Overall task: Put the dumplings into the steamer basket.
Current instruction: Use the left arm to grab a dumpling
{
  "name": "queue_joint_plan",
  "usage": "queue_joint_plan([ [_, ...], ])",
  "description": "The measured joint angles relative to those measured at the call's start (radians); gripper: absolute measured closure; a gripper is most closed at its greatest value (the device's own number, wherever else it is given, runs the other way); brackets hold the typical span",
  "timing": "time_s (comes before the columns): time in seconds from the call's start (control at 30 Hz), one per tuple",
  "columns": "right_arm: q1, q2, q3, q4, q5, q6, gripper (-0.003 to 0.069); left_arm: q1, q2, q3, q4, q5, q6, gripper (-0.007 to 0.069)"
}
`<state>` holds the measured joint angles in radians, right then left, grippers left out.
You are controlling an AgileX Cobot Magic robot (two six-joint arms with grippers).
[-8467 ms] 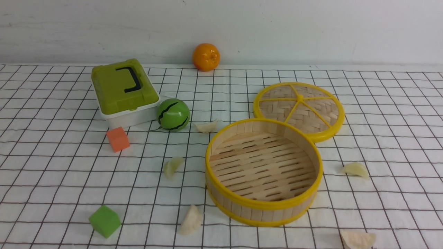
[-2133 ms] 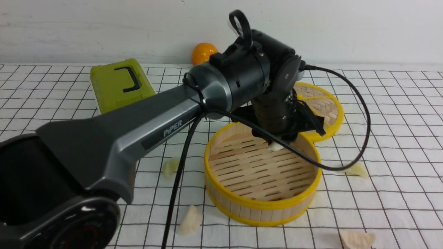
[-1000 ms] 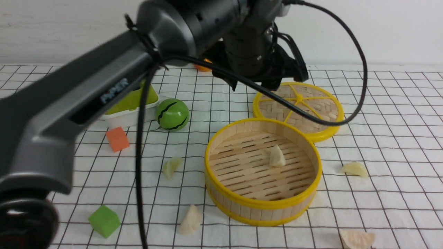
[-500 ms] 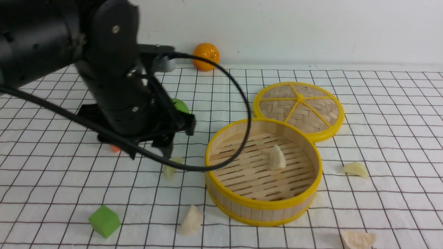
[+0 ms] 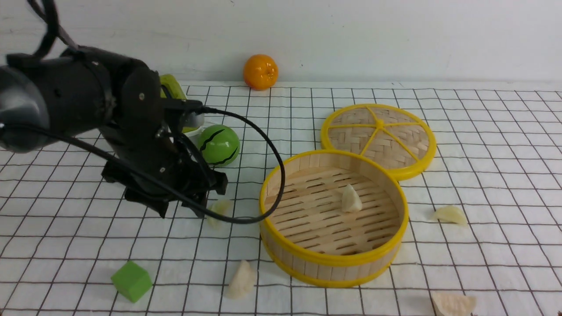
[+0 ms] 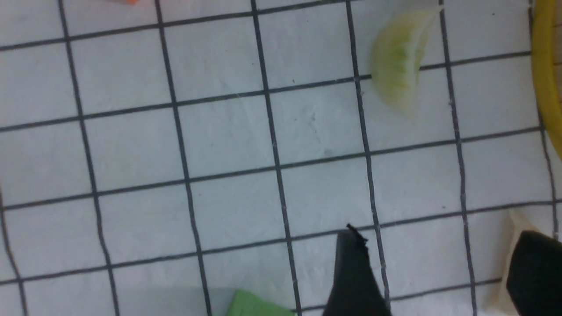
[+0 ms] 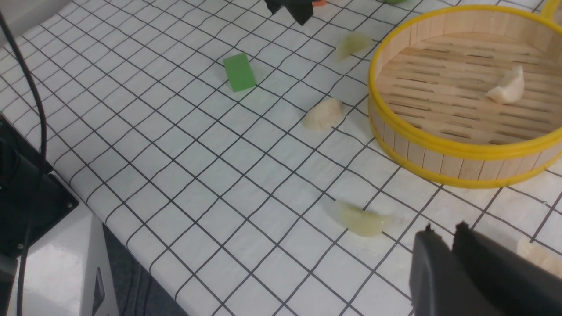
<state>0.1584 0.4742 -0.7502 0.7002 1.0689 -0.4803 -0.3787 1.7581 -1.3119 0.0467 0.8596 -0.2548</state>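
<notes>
- Jaws of left gripper wide, empty, just beside pale-green dumpling.
- Right gripper jaws nearly together, empty.
- One dumpling inside steamer basket; other dumplings loose on checked cloth.

Left arm: glossy black rounded housing, small screws, looping black cable; left end effector apparently matte black

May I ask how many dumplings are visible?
6 dumplings: one in the steamer basket, one by the left pincer, two right of the basket, one before it, one nearer still, right wrist view only. The arm may hide others.
</notes>
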Motion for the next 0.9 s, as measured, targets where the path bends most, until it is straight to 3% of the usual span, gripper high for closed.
queue_joint_plan([
  [0.37, 0.0, 0.002, 0.0, -0.005, -0.002, 0.0, 0.0586, 0.0, 0.175, -0.09, -0.01, -0.168, 0.0, 0.0176],
  [0.63, 0.0, 0.003, 0.0, -0.048, -0.003, 0.0, 0.0584, 0.0, 0.269, -0.143, -0.01, -0.185, -0.013, 0.0195],
  [0.73, 0.0, 0.003, 0.0, -0.052, -0.003, 0.0, 0.0584, 0.0, 0.292, -0.144, -0.008, -0.183, -0.016, 0.0231],
  [0.87, 0.0, 0.003, 0.0, -0.053, -0.005, 0.0, 0.0584, 0.0, 0.295, -0.145, -0.006, -0.183, -0.019, 0.0354],
  [0.9, 0.0, 0.003, 0.0, -0.054, -0.007, 0.0, 0.0582, 0.0, 0.291, -0.148, -0.006, -0.177, -0.019, 0.0417],
])
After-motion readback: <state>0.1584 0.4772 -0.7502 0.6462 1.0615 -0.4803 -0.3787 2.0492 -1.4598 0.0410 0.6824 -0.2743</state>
